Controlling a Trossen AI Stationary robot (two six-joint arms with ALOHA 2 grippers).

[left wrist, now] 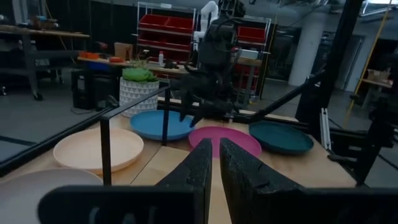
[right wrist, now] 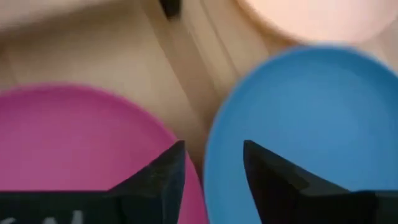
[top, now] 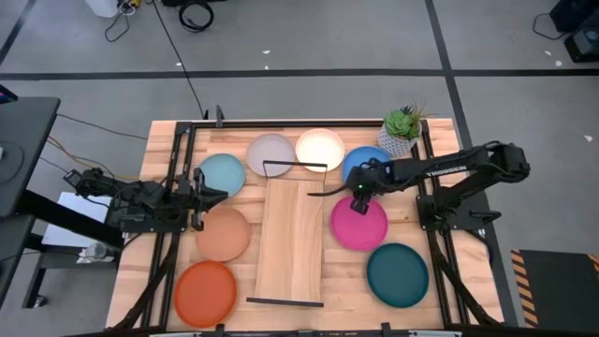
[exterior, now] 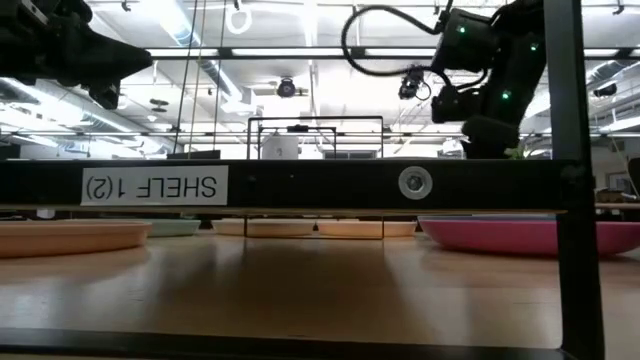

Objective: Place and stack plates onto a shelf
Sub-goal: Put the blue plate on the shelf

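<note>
Reading across the bench (top: 440, 262) from left to right, the left claw (top: 199, 189) is found at the left edge, between the light blue plate (top: 223, 173) and the peach plate (top: 223, 233). Its fingers (left wrist: 202, 171) are seen pressed together in the left wrist view, with nothing held between them. The orange plate (top: 205, 291) lies at the near left corner, below the peach plate.

The shelf (top: 290, 241) is laid flat along the middle of the bench, with a black wire frame at each short end. No plate is carried on its board. The grey plate (top: 270, 150) and the cream plate (top: 320, 148) are set side by side just beyond its far end.

To the right of the shelf, the blue plate (top: 354, 164) lies at the far side beside a potted plant (top: 402, 129), the magenta plate (top: 358, 225) sits below it, and the dark teal plate (top: 397, 272) is nearest the front right.

The right claw (top: 359, 193) is positioned over the gap between the blue plate and the magenta plate. In the right wrist view its fingers (right wrist: 163, 169) are parted narrowly, one over each plate, and nothing is gripped.
</note>
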